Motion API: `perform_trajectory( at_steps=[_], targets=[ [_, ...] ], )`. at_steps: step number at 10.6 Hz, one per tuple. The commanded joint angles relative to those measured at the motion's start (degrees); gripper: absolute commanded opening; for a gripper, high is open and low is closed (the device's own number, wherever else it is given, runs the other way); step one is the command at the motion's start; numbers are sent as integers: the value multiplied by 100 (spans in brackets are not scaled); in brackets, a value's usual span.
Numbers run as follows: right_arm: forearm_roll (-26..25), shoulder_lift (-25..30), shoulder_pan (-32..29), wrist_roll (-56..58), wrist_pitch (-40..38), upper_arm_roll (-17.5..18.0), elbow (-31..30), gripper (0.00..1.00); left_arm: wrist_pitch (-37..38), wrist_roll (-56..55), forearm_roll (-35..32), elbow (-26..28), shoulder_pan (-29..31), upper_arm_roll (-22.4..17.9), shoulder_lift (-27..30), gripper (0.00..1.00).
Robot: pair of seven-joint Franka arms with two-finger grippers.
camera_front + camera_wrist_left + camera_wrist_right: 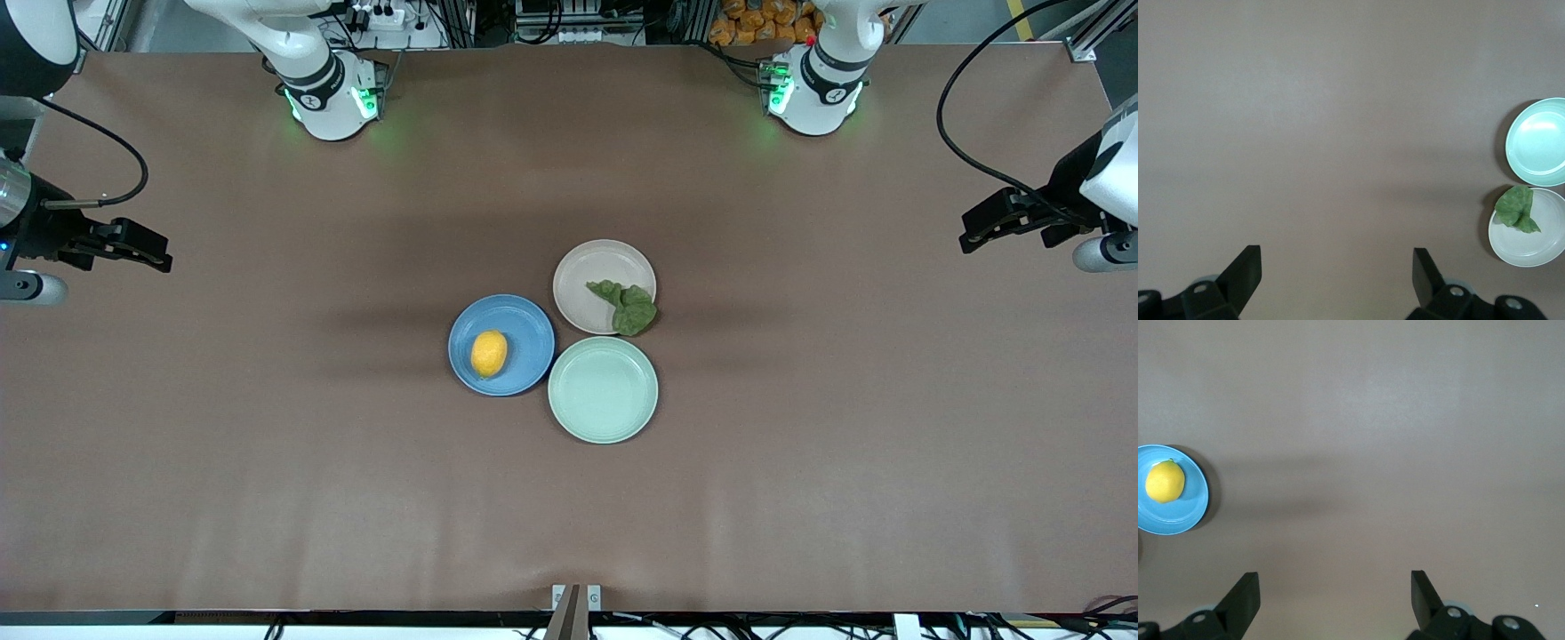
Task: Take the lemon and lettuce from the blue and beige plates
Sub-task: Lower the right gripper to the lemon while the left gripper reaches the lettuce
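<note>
The lemon [489, 353] lies on the blue plate [524, 333] at the table's middle; both show in the right wrist view, the lemon [1165, 481] on the plate [1191, 513]. The lettuce [628, 306] lies on the beige plate [591, 271], overhanging its rim; it also shows in the left wrist view [1515, 208] on its plate [1538, 243]. My left gripper [969, 233] is open and empty, up over the table's left-arm end [1337, 267]. My right gripper [156, 253] is open and empty, up over the right-arm end [1335, 590].
A pale mint-green plate [603, 389], empty, sits touching the other two, nearest the front camera; it also shows in the left wrist view [1541, 141]. The brown table [267, 444] spreads bare around the plates. Both arm bases stand along the table's farthest edge.
</note>
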State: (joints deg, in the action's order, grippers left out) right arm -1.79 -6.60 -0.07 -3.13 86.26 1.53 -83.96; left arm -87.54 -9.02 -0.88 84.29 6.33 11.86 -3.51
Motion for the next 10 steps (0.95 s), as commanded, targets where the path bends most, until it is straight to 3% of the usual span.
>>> perform_trajectory(
  at_steps=[1, 5, 9, 10],
  targets=[
    [-23, 62, -46, 49, 48, 23, -68, 100, 79, -83, 97, 43, 35, 10, 96, 100],
    [3, 28, 15, -55, 83, 58, -33, 100, 79, -83, 114, 34, 26, 10, 88, 100],
    [3, -393, 243, -1510, 724, 645, -33, 100, 79, -65, 140, 95, 17, 18, 79, 100],
    [3, -638, 287, -1950, 926, 873, -33, 100, 79, -108, 193, 122, -18, 201, 0, 100]
  ],
)
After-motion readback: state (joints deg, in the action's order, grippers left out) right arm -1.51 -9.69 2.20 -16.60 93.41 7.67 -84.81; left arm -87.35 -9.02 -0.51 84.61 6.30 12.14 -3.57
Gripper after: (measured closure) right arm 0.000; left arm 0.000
